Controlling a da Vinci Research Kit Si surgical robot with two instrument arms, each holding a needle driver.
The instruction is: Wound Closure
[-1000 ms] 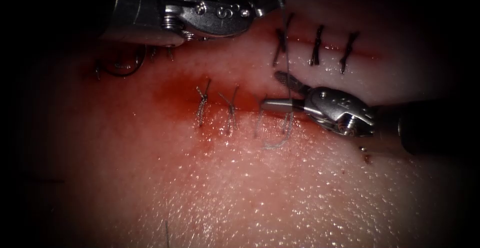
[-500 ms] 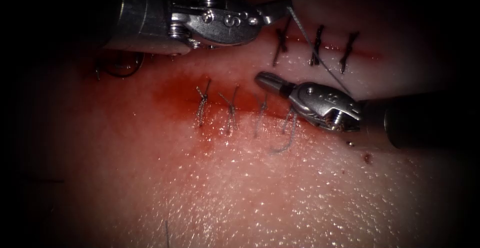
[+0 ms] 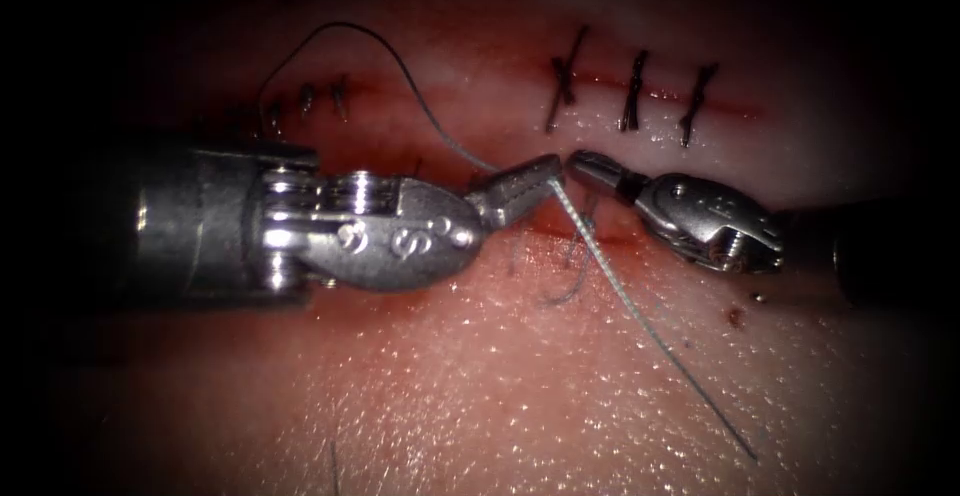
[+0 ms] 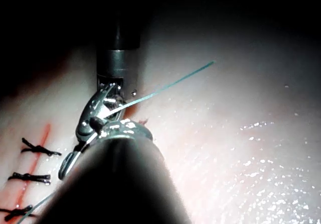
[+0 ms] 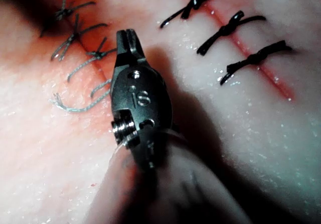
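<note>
Gripping the thin pale thread [image 3: 620, 291] over the red cut [image 3: 590, 241], the left steel tool [image 3: 525, 188] holds it slack; the right steel tool [image 3: 590, 166] sits fingers together, holding nothing.

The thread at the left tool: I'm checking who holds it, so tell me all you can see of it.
The thread is thin, pale grey and looks braided. The left tool grips it with shut jaws just above the cut. From there one run slants straight down to the right over the tissue to a free end; the other arcs up to the left as a darker loop. It passes close to the right tool, whose jaws are shut and look empty. No needle can be made out.
</note>
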